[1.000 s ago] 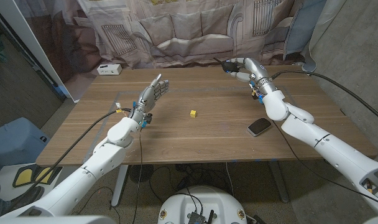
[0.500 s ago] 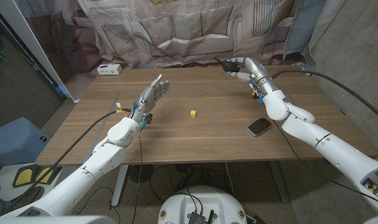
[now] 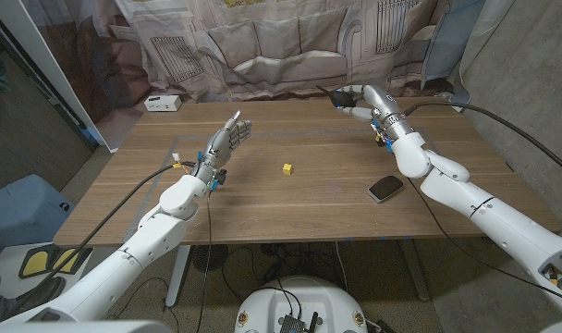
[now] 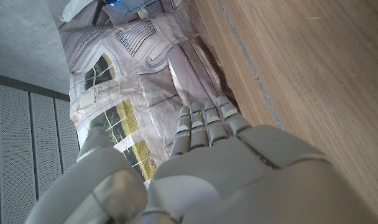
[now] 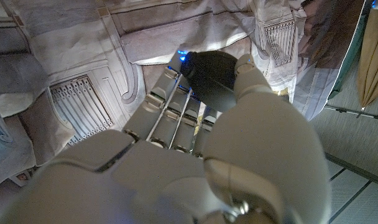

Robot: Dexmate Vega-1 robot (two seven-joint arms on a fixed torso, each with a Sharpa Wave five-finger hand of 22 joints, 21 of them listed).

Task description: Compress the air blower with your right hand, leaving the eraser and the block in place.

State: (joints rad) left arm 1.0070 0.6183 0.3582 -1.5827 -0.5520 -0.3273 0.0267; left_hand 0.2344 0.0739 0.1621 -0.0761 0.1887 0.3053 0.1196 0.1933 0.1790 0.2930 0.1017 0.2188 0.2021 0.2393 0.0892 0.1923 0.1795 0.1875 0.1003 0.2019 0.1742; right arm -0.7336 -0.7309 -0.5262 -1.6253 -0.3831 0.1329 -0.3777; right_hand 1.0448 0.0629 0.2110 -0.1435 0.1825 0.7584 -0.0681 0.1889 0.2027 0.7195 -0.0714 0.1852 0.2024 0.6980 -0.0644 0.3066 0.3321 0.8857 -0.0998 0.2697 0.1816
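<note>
My right hand is at the far right of the table and grips the black air blower, which is raised off the wood. In the right wrist view the blower's dark bulb sits between my thumb and fingers. A small yellow block lies mid-table. The dark eraser lies near the front right, beside my right forearm. My left hand stands open over the left side of the table, fingers straight and holding nothing; the left wrist view shows its fingers extended.
A white box sits at the far left corner of the wooden table. A printed cloth backdrop hangs behind the far edge. Cables run along both arms.
The right hand with the blower has not shifted; the blower is at the same height as a second ago. The left hand, block and eraser are unmoved.
</note>
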